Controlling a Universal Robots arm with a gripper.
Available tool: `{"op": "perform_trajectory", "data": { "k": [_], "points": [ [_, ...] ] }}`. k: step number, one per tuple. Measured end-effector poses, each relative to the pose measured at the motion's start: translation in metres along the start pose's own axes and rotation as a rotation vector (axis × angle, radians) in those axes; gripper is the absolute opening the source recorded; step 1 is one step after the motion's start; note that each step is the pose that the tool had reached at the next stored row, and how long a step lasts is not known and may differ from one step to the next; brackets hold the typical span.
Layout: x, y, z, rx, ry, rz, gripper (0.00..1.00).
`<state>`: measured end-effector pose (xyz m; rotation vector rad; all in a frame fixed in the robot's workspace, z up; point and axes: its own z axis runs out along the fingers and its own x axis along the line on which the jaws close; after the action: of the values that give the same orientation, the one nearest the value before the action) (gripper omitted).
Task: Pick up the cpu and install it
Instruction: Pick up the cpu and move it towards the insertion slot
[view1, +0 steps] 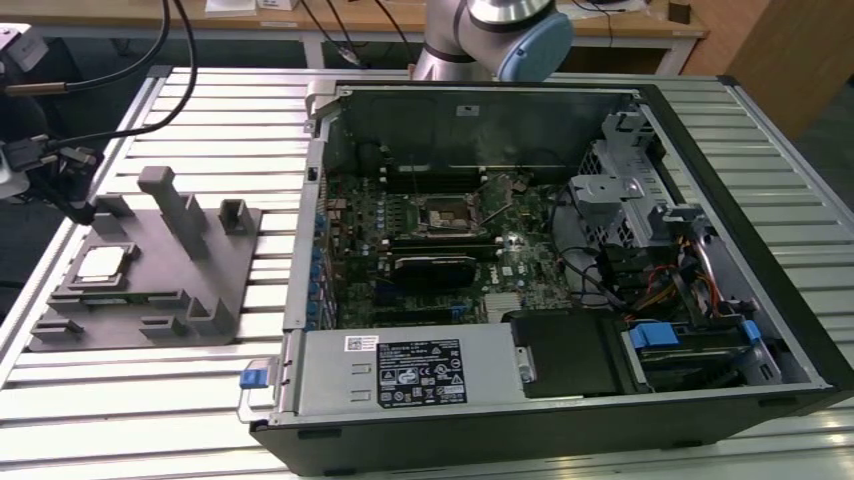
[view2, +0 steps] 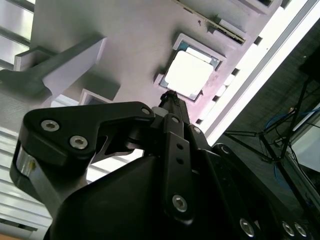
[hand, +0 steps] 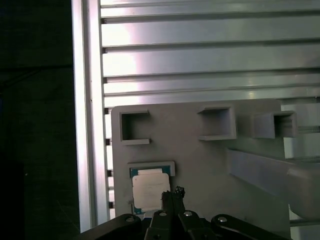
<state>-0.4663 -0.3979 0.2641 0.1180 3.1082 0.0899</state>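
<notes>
The cpu (view1: 104, 262) is a small silvery square chip lying flat in a recess of the grey holder block (view1: 147, 300) at the exterior view's left. Both wrist views show the cpu (view2: 189, 74) (hand: 149, 189) in its recess just beyond my fingertips. My gripper (view1: 83, 212) hovers over the block's far left corner, a little above the chip and apart from it. In the wrist views the gripper (view2: 170, 96) (hand: 172, 192) narrows to a thin point, shut, with nothing held. The black motherboard socket (view1: 443, 213) sits inside the open computer case.
The open computer case (view1: 747, 330) takes up the middle and right of the slatted metal table (view1: 134, 420). The holder block (hand: 200, 160) has upright posts (view1: 167, 205) and several empty recesses. Cables hang at the exterior view's left edge (view1: 40, 150).
</notes>
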Motion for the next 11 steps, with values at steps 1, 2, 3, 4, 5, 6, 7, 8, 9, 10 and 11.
{"op": "perform_trajectory", "data": {
  "k": [1, 2, 3, 4, 5, 6, 7, 8, 9, 10, 11],
  "points": [
    [0.0003, -0.0001, 0.0008, 0.0000, 0.0000, 0.000, 0.11],
    [0.0007, -0.0001, 0.0015, 0.0001, 0.0001, 0.000, 0.11],
    [0.0009, -0.0002, 0.0023, 0.0001, 0.0000, 0.000, 0.11],
    [0.0013, -0.0003, 0.0031, 0.0000, 0.0001, 0.000, 0.11],
    [0.0017, -0.0004, 0.0038, 0.0001, 0.0001, 0.000, 0.11],
    [0.0020, -0.0004, 0.0046, 0.0000, 0.0000, 0.000, 0.11],
    [0.0022, -0.0005, 0.0053, 0.0000, 0.0000, 0.000, 0.11],
    [0.0024, -0.0005, 0.0059, 0.0000, 0.0000, 0.000, 0.11],
    [0.0025, -0.0006, 0.0066, 0.0000, -0.0001, 0.000, 0.11],
    [0.0027, -0.0006, 0.0073, 0.0000, 0.0000, 0.000, 0.11],
    [0.0029, -0.0007, 0.0080, 0.0000, 0.0000, 0.000, 0.11]
  ]
}}
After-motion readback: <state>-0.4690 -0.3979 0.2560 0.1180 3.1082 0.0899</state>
